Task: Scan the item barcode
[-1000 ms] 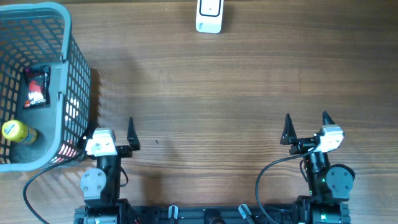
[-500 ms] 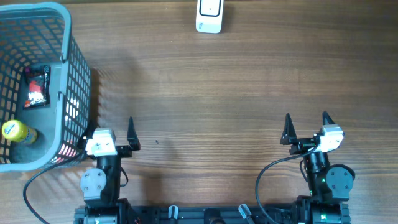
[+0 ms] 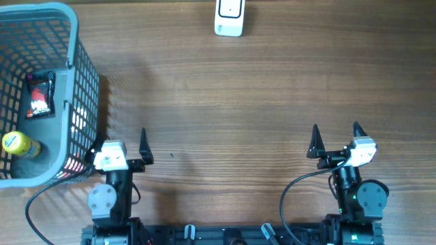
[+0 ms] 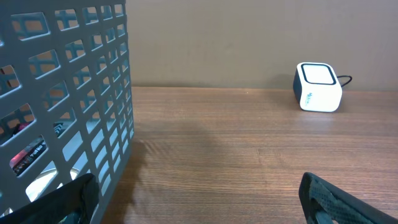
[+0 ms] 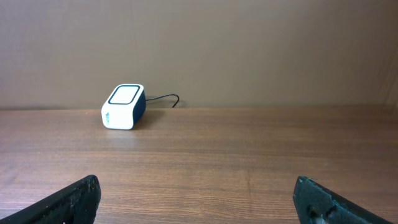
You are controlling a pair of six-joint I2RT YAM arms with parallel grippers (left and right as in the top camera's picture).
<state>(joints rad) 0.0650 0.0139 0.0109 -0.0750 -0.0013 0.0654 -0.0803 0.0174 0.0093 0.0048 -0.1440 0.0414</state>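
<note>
A white and dark-blue barcode scanner stands at the far edge of the table, also seen in the left wrist view and the right wrist view. A black snack packet and a yellow bottle lie inside the grey basket at the far left. My left gripper rests open at the near edge, right beside the basket's corner, with nothing between its fingers. Far apart on the near right, my right gripper is open and empty too.
The basket's mesh wall fills the left of the left wrist view, close to my left finger. A thin cable runs from the scanner toward the back wall. Bare wooden table lies between the grippers and the scanner.
</note>
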